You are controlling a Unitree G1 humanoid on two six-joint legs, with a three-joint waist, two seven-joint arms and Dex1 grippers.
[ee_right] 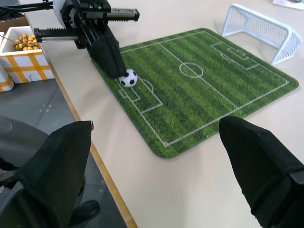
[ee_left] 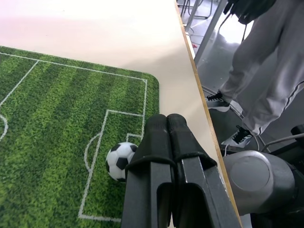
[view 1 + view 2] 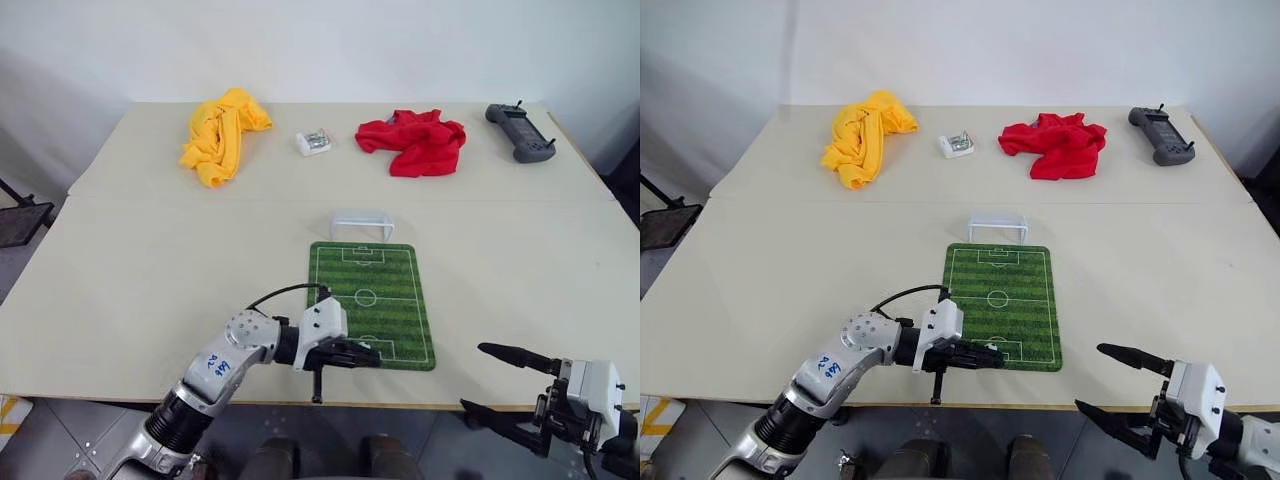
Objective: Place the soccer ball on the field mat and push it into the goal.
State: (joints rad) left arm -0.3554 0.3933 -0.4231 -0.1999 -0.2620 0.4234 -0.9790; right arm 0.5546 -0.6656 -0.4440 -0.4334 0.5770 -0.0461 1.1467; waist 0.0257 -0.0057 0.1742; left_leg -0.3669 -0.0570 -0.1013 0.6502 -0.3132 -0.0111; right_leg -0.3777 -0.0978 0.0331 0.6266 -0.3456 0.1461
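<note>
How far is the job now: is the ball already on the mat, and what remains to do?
Done: the soccer ball lies on the field mat, near its end far from the goal. In hand: the left gripper, fingers shut, sits right beside the ball. Left: pushing it across the mat into the goal.

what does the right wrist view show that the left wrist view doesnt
Right wrist view: the goal at the mat's far end, the centre circle, a white box of yellow pieces below the table edge, and the right tool, open.

Left wrist view: a person's legs and shoes beside the table.

Both: the ball on the mat in the near penalty area, with the shut left tool right next to it.
</note>
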